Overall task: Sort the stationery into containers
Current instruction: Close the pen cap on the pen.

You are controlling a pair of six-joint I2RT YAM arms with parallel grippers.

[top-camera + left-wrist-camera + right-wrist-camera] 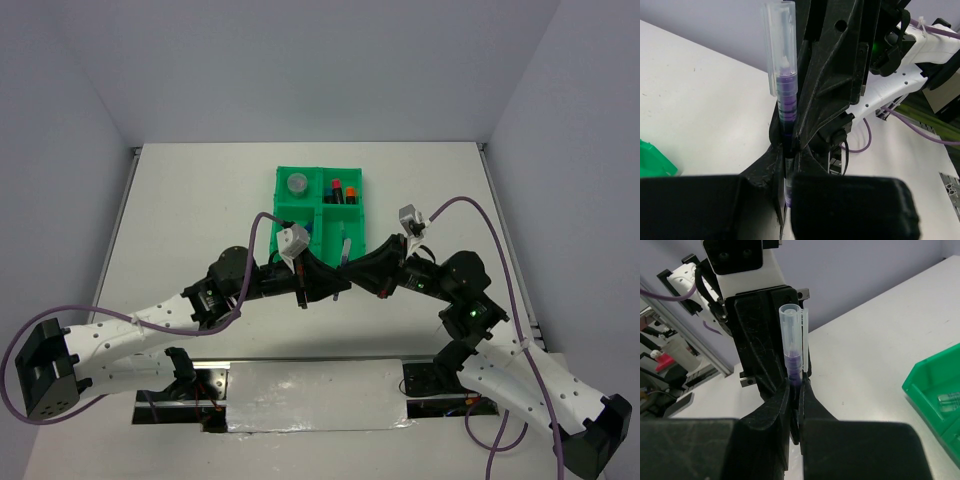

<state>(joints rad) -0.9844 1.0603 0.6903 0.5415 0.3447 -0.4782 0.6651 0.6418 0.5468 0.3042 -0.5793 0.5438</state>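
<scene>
My left hand [786, 182] is pinched shut on the pen [782, 70]. The pen stands straight up out of its fingers, with a clear cap on top and purple inside. My right hand [796, 412] is pinched on the same pen from the other side. So both hands hold one pen, nose to nose. They are in the middle of the top picture, above the table [190, 200] and just below the green tray [283, 200].

Here is what I think could go wrong. If both hands pull at once, the pen could bend, or its cap could pop off. If one hand lets go while the other has only a weak pinch, the pen could tip over. Then it could slide out and fall on the table, and it might roll off to a spot that is hard to reach. I can't tell how much of the pen each hand really has, because the fingers hide the low part.

The two hands are very near each other. If one backs out crooked, it could bump the other and knock the pen loose.

In the tray, a grey disc [297, 184] sits in the upper left box. A red-capped marker [351, 193] sits in the upper right box. A pen dropped from too high could bounce out or land in the wrong box.
</scene>
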